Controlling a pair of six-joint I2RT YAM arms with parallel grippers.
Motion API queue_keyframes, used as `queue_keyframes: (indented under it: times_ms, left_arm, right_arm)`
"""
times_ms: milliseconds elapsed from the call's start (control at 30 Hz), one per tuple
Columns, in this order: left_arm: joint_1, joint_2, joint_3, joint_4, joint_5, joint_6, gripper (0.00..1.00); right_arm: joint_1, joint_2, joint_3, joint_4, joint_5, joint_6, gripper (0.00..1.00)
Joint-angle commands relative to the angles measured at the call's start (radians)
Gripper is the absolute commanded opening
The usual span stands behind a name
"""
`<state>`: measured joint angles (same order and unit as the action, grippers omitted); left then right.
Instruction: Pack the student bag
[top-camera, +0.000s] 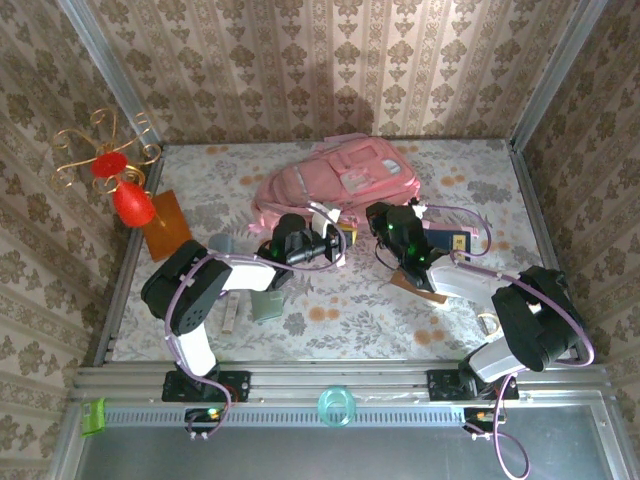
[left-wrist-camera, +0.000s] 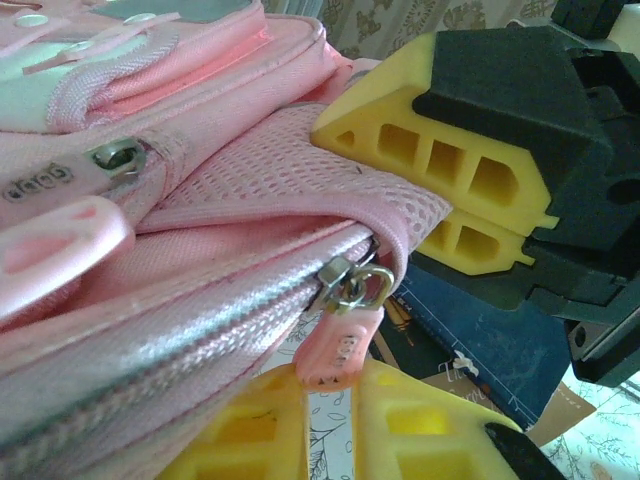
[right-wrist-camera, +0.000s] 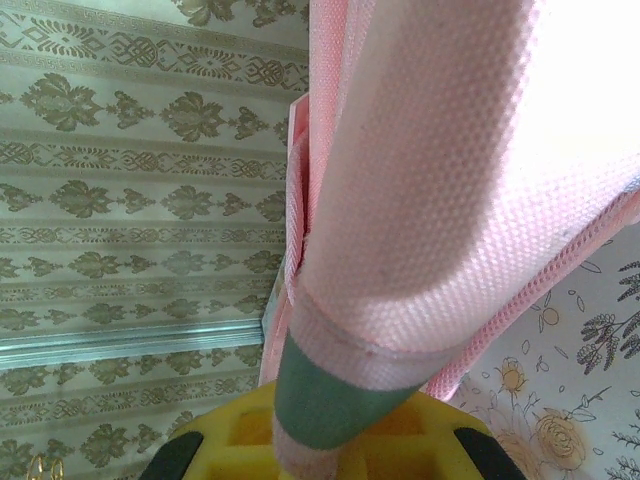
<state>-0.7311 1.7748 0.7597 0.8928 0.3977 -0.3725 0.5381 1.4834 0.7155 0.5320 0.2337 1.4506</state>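
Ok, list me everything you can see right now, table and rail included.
student bag: one, pink, back centre of table
zip pull: one, pink tab, bag's near edge
notebook: one, dark blue, right of bag
flat card: one, orange-brown, table's back left
small items: several, grey or pale, near left, unclear
wall ornament: one, gold and red, left wall
ring: one, teal, front rail
green piece: one, rail's left end
left fingers: two, yellow, flanking zip pull
right fingers: two, yellow, clamped on bag's fabric
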Motion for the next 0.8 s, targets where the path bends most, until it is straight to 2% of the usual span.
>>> queue_keyframes:
  times_ms: [0,300,467,633,767]
  left_arm:
    - [0.011,-0.006,-0.007,0.111,0.015,-0.006,0.15]
    - [0.016,0.0,-0.012,0.086,-0.038,-0.03,0.22]
    - [0.026,0.005,-0.017,0.091,-0.063,-0.056,0.23]
    - [0.031,0.005,-0.019,0.09,-0.076,-0.064,0.22]
    - [0.035,0.005,-0.02,0.078,-0.081,-0.064,0.18]
  right_arm:
    - [0.014,-0.006,0.021,0.05,0.042,-0.009,0.0]
    - [0.014,0.019,0.029,0.049,0.036,-0.01,0.0]
    - [0.014,0.02,0.025,0.048,0.037,-0.01,0.0]
    - [0.016,0.021,0.025,0.044,0.042,-0.016,0.0]
    - [0.016,0.024,0.023,0.046,0.041,-0.016,0.0]
